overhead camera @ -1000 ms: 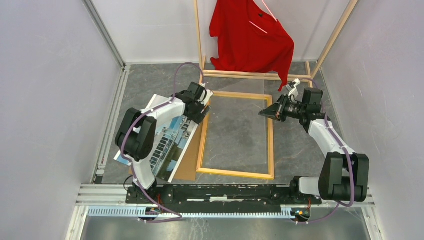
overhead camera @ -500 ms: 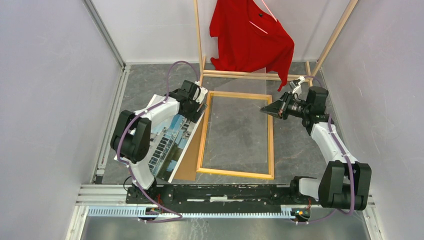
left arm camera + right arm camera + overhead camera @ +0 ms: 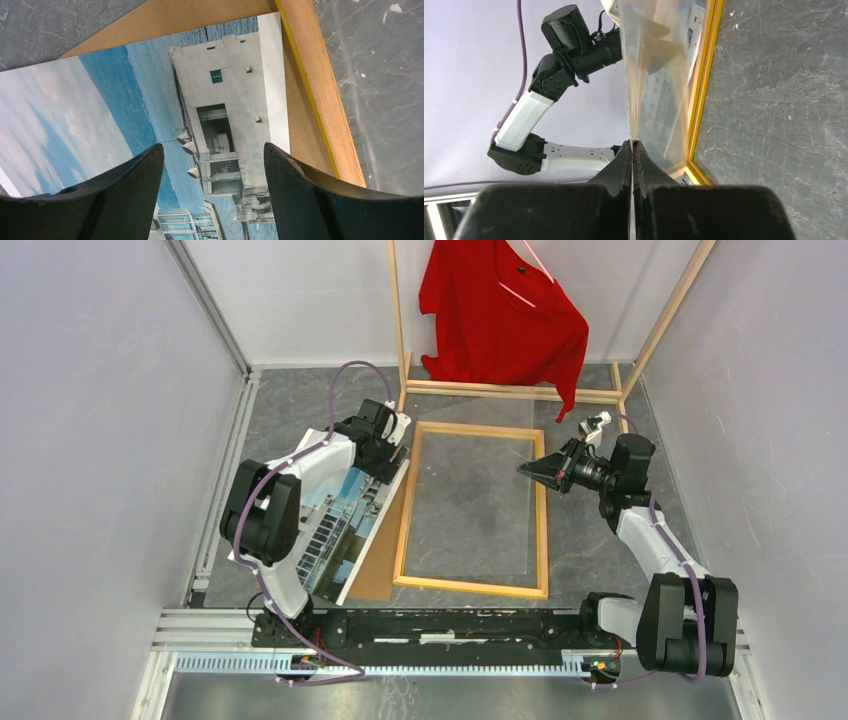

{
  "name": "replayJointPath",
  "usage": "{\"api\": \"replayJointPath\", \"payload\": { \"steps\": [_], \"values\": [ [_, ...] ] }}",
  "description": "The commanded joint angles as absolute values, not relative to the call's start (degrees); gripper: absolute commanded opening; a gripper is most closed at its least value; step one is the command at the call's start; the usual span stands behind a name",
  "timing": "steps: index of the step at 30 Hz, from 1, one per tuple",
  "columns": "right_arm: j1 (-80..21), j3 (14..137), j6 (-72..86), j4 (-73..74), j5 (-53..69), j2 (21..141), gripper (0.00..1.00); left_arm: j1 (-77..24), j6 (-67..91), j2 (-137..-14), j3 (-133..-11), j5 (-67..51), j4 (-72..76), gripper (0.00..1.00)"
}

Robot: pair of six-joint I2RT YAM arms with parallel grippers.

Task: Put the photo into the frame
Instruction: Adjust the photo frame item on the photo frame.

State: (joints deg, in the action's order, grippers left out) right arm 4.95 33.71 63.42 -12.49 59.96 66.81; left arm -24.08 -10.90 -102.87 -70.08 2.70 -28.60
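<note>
Photo [image 3: 335, 530] lies on board [image 3: 383, 565] outside frame [image 3: 470, 586]; right tool [image 3: 632, 142] pinches clear sheet [image 3: 659, 75].

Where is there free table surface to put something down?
Free: table between frame and right arm; far-left corner beside the rack. Crowded: left of the frame, with photo, backing board and left gripper. The right gripper holds a clear pane over the frame.

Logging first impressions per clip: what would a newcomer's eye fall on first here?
The red shirt hanging on the wooden rack at the far side stands out first. Mid-table lies the frame, wood side up, the right gripper shut on the edge of a clear sheet raised over it. Left of it, the left gripper hangs open above the photo on a brown board.
</note>
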Motion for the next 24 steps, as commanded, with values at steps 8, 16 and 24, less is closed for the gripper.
{"api": "replayJointPath", "payload": {
  "steps": [8, 16, 24],
  "values": [
    [5.66, 33.35, 61.53, -14.67, 58.17, 70.58, 0.0, -23.47, -8.61, -101.27, -69.32, 2.96, -27.87, 0.79],
    [6.37, 34.63, 56.8, -11.19, 57.7, 73.7, 0.0, -23.47, -8.65, -101.23, -68.17, 2.49, -27.46, 0.79],
    [6.98, 34.63, 54.26, -10.01, 58.18, 75.94, 0.0, -23.73, -7.96, -101.98, -68.53, 1.23, -26.81, 0.79]
  ]
}}
